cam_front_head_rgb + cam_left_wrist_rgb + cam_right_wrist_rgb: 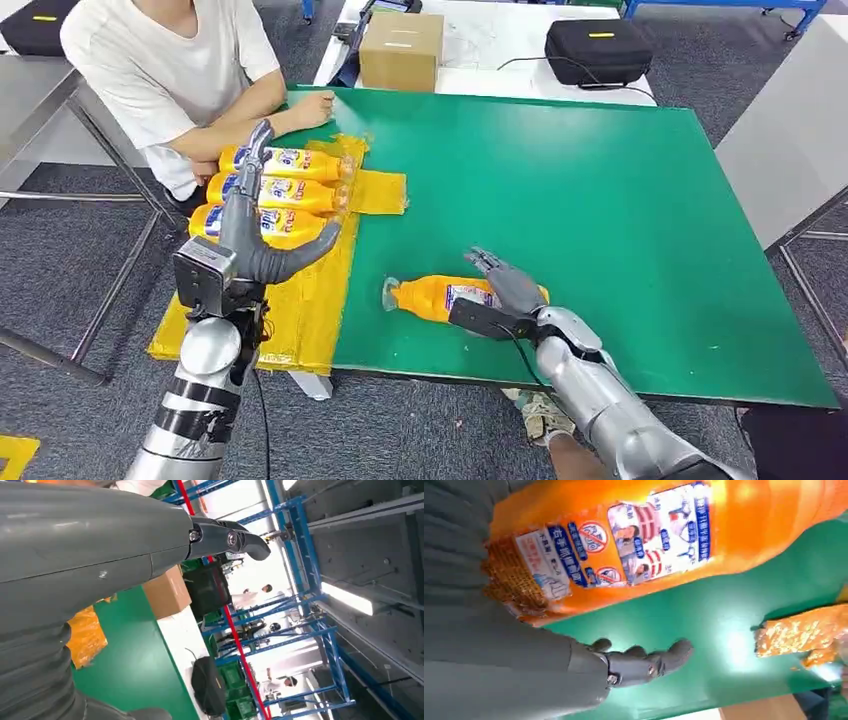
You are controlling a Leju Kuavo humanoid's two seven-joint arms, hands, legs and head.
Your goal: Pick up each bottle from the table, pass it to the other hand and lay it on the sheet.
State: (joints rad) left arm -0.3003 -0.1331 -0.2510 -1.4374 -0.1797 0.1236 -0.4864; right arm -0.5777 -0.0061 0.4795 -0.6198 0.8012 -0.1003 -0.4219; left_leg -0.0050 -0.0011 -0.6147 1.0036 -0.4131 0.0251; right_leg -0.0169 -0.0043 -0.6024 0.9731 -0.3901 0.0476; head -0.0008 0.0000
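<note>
The green table [600,200] carries one orange bottle [440,297] lying on its side near the near edge, cap end pointing left. The right hand [505,290] rests over the right end of this bottle, fingers extended beyond the body. The right wrist view presents the bottle label at close range and the fingers [644,662] extended above the green surface, apart from the bottle; a closed grasp cannot be confirmed from either view.

The yellow sheet [300,320] hangs over the left edge of the table. Three further bottles [280,195] lie on the sheet side by side, at its far part. The left hand [250,235] is raised above the sheet in front of these bottles, fingers straight and spread from the thumb, holding nothing. The left wrist view confirms the empty thumb [235,537] and additionally shows blue racking behind the table.

A person [175,70] in a white shirt sits at the far left corner, one hand on the table. A cardboard box [402,50] and a black case [598,48] stand on the white surface beyond the table's far edge.
</note>
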